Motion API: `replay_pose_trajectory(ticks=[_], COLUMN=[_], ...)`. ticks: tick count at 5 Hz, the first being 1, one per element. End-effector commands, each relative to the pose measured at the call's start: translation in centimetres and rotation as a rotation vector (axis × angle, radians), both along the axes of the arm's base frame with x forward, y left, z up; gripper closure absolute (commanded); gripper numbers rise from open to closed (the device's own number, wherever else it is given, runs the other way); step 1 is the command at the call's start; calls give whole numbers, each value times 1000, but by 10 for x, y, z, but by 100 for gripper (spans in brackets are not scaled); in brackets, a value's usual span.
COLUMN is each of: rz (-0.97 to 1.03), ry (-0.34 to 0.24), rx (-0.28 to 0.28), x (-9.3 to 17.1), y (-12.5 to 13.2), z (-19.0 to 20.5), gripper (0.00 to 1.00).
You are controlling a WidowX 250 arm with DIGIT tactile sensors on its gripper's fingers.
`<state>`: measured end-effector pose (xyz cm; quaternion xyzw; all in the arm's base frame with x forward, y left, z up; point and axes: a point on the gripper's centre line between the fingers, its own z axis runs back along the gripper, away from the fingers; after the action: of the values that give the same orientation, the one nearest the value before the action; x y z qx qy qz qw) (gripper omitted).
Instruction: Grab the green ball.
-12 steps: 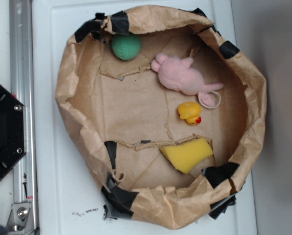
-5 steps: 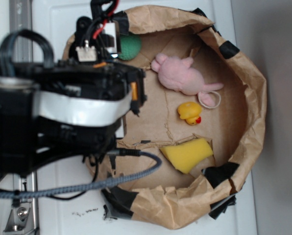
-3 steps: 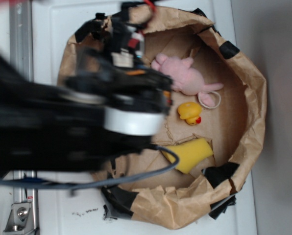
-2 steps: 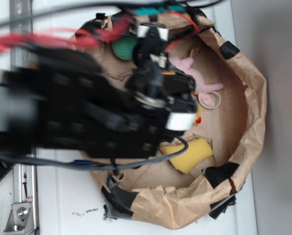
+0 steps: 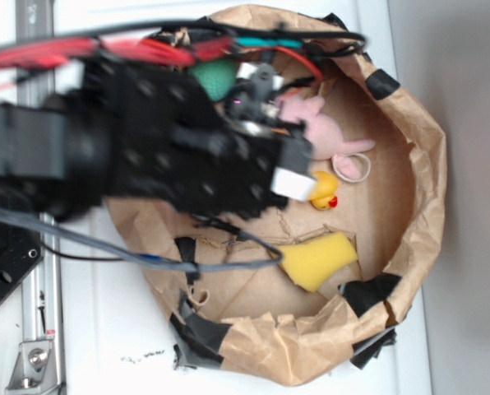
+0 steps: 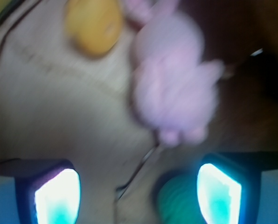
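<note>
over the paper bag [image 5: 422, 156], gripper [image 6: 136, 193] wide apart beside the green ball [image 6: 176, 205]

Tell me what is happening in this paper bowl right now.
A robot arm reaches over a paper bowl holding a green ball, a pink plush toy, a yellow duck and a yellow sponge. The gripper is open and empty, with the ball near one finger in the blurred wrist view. Nothing is grasped yet.

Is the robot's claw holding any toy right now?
No, nothing. The claw is open, and the small round teal-green foam ball sits loose near one finger.
</note>
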<state>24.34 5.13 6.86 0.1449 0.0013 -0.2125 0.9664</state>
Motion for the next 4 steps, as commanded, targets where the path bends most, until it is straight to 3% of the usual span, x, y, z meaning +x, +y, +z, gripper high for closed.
replay_pose_trajectory(ticks=[1,3,4], rz=[64,52,-10], ry=[-43,-26,-74], rx=[17,40,58], x=[-1,-13,-9], y=[30,44,52], z=[19,11,-2], gripper=[0,0,0])
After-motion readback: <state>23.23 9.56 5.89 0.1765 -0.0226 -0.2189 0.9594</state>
